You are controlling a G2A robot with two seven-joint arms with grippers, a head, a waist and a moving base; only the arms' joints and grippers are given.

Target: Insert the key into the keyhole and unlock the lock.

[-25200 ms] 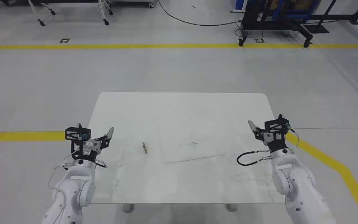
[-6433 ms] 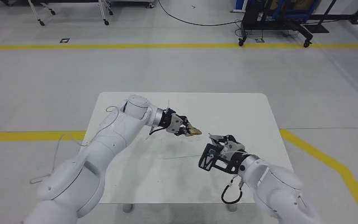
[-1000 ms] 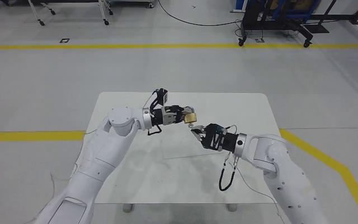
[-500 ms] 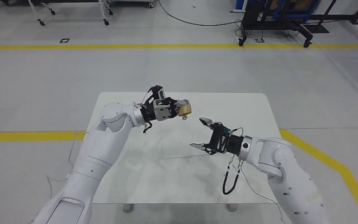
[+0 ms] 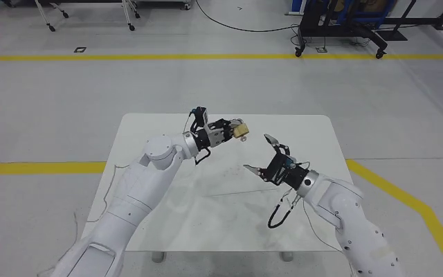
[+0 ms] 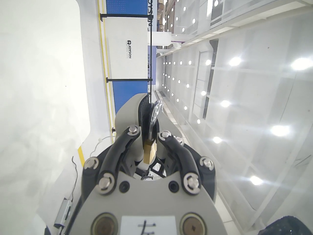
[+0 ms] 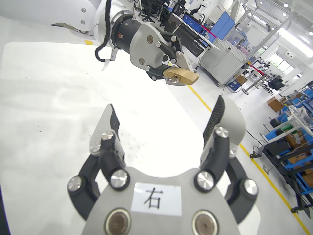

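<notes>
A brass padlock (image 5: pixel 240 129) hangs above the back middle of the white table (image 5: pixel 311 131), with my left gripper (image 5: pixel 234 130) shut on it. In the left wrist view the brass body (image 6: pixel 149 152) is pinched between the fingers and the silver shackle (image 6: pixel 155 112) pokes out past them. My right gripper (image 5: pixel 257 153) stands open a short way to the right of the lock, apart from it. From the right wrist, its own gripper (image 7: pixel 166 106) has nothing between the fingers, and the padlock (image 7: pixel 182 77) sits just beyond in the left gripper (image 7: pixel 171 68).
A black cable loop (image 5: pixel 277 215) dangles from the right forearm over the table's front right. A yellow floor line (image 7: pixel 259 162) runs past the table's edge, with racks and workbenches (image 7: pixel 215 57) farther off.
My right gripper, close under the padlock a second ago, has opened and drawn back to the right. The left gripper has carried the padlock a little up and toward the table's back.
</notes>
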